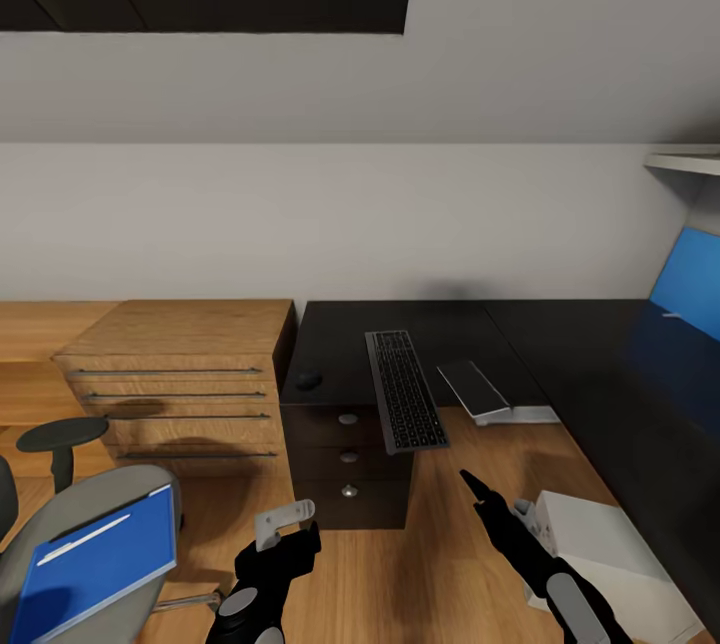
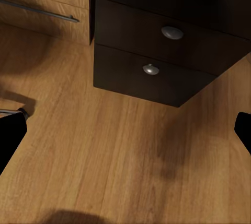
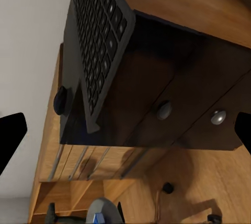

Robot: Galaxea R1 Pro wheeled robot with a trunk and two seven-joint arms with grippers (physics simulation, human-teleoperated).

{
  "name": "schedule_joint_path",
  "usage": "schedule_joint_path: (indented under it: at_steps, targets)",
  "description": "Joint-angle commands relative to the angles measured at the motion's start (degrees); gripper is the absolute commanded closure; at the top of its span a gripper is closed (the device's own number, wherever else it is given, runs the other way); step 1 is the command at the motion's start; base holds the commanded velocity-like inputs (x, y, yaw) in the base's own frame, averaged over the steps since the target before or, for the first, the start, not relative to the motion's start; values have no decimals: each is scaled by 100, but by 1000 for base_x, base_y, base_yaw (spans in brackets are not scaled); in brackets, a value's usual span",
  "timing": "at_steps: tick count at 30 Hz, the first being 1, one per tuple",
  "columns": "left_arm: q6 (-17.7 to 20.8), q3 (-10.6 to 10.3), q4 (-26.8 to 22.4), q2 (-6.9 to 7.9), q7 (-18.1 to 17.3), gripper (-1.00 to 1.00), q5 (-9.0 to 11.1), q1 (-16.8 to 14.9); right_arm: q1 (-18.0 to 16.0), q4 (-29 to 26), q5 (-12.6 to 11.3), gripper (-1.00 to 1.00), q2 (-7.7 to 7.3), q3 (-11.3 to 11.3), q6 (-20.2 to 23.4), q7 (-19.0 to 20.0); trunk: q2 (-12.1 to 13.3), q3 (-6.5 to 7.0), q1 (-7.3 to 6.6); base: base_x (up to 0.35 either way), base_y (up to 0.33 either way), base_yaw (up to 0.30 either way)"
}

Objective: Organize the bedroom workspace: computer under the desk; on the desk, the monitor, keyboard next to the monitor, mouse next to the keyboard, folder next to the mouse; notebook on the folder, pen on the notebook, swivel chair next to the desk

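Observation:
The keyboard lies on the black desk, its near end jutting past the edge above the drawers. The dark mouse sits to its left near the desk corner. To the keyboard's right, the dark grey notebook hangs over the desk edge. The blue folder rests on the grey swivel chair at lower left, with a slim pale stick, apparently the pen, on it. The white computer stands on the floor at lower right. My left gripper and right gripper hover open and empty before the drawers. The monitor is partly in view at the right.
A light wood dresser with bar handles stands against the desk's left side. The desk's right wing carries the monitor with a blue screen. The chair's black armrest sits in front of the dresser. Wood floor lies under both grippers.

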Motion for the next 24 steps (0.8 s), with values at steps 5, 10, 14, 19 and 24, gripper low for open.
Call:
schedule_joint_path:
  at_steps: [5, 10, 14, 19, 24]
  targets:
    - [12, -14, 0, 1, 48, -100, 39, -5, -4, 0, -233, -100, -6, -26, 315, 57, -206, -96, 111, 0, 0, 0]
    - [-4, -18, 1, -4, 53, -100, 39, -5, -4, 0, -417, -100, -7, -24, 415, 83, -406, -186, 220, 0, 0, 0]
    - [-14, -18, 1, -8, 57, -100, 39, -5, -4, 6, -483, -100, -4, -22, 438, 89, -567, -258, 308, 0, 0, 0]
    - [-15, -64, 1, -7, 57, -100, 32, -5, -4, 8, -489, -100, 1, -3, 441, 89, -727, -330, 396, 0, 0, 0]
    - [-25, -172, 9, 1, 57, -100, 25, -4, -4, 17, -478, -100, 21, 24, 434, 71, -727, -330, 396, 0, 0, 0]
